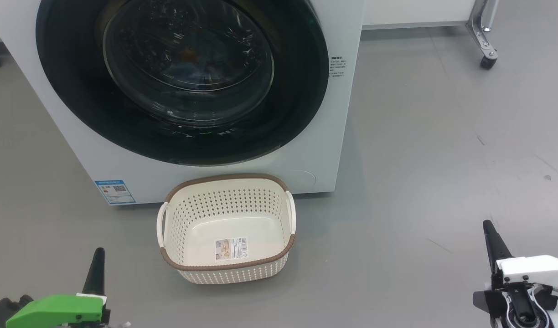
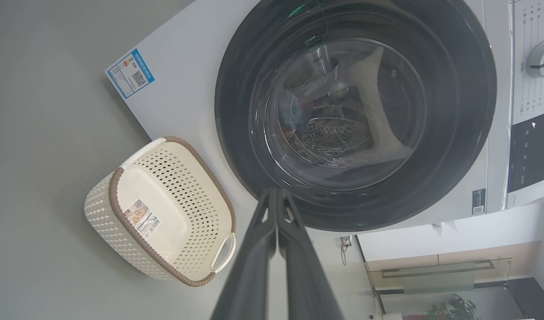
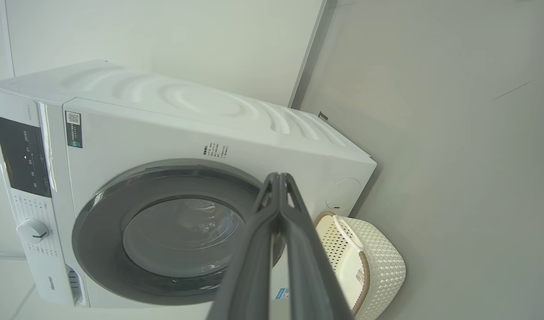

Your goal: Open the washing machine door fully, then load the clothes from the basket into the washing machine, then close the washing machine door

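Nearest were the two grippers. The left gripper (image 1: 98,264) had its two long dark fingers pressed tight together, with nothing between them. The right gripper (image 1: 492,239) was pressed together the same way.

Between them and a bit further off sat the small cream-white plastic basket with little holes and a brown rim (image 1: 229,176), on the grey floor (image 1: 420,159). Inside it was a paper label (image 1: 232,249) stuck to the bottom. The basket was well apart from both grippers.

It stood just in front of the big white washing machine (image 1: 74,136). The large round door with a shiny black rim and clear glass middle (image 1: 183,68) was closed flat against the machine.

Behind the dark glass, something blue and orange may have been the clothes (image 1: 188,55), but it was hard to tell.
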Robot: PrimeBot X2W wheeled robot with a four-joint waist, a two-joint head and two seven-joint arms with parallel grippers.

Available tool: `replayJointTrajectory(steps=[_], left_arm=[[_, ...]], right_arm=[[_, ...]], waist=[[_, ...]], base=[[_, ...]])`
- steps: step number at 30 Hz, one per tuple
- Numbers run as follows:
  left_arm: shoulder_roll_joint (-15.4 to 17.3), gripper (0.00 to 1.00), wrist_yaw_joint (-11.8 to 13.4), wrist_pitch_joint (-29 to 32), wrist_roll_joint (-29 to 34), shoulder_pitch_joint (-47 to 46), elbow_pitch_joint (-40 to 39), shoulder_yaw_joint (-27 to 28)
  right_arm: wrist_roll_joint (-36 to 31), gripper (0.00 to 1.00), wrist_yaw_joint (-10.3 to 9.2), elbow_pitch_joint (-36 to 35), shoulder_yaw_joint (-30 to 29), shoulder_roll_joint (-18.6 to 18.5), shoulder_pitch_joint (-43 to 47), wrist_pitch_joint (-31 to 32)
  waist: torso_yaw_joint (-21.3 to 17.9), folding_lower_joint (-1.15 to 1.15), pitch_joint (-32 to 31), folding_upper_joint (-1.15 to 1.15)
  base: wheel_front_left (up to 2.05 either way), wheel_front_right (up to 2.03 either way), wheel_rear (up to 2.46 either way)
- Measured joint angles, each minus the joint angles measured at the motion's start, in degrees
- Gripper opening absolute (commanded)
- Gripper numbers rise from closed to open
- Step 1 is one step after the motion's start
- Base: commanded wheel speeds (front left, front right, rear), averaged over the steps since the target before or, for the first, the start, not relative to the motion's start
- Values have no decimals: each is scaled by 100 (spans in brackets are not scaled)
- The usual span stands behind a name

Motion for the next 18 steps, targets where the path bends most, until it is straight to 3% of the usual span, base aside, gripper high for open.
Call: replayJointTrajectory(steps=[18], left_arm=[[51,0,0,314,-1358,-235,60,53]], right_arm=[[1479,0,46,-33,-107,3,-155,336]], waist=[[-31,0,-16,0]], base=[[0,0,0]])
